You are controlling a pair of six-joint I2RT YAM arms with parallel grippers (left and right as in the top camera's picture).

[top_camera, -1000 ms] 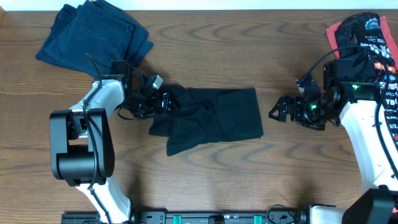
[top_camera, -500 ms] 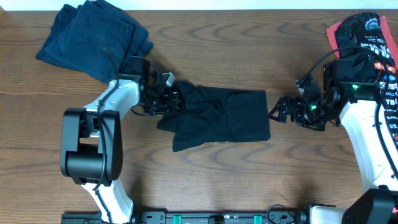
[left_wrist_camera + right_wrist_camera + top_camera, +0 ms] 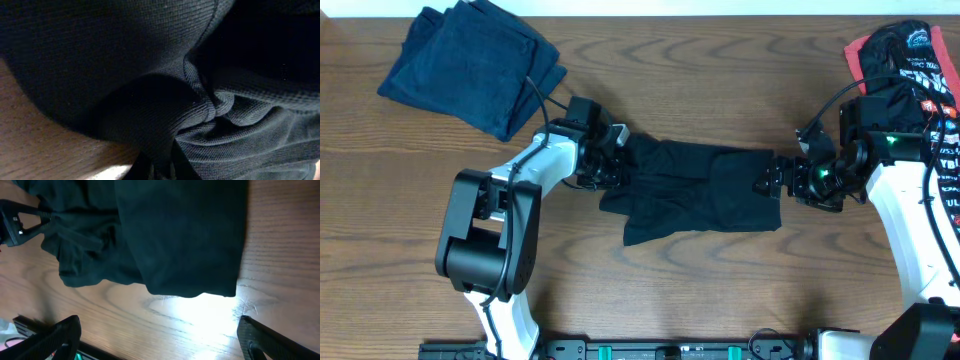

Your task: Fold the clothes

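Shirt: one black shirt (image 3: 695, 190) is lying crumpled on the table (image 3: 720, 80), stretched out between my two hands.
Left hand: my left gripper (image 3: 618, 165) is clamping together on a bunched fold at the shirt's near end, and knit cloth is filling the wrist view right up against my fingers.
Right hand: my right gripper (image 3: 770, 180) is hovering at the shirt's opposite edge with its fingers (image 3: 55, 335) spread wide apart, gripping nothing. The hem is lying just ahead of them.
Other clothes: a dark blue pile (image 3: 470, 65) is sitting behind and outward of my left hand. A trimmed heap (image 3: 905, 55) of black and pink-red garments is resting behind my right wrist.
Step in hand: by my reading, I am spreading the shirt flat, and no fold is showing yet.
Next move: this is calling for my right fingers to close on that free edge. Both hands would then be drawing apart to take out the wrinkles, minding not to pinch two layers.
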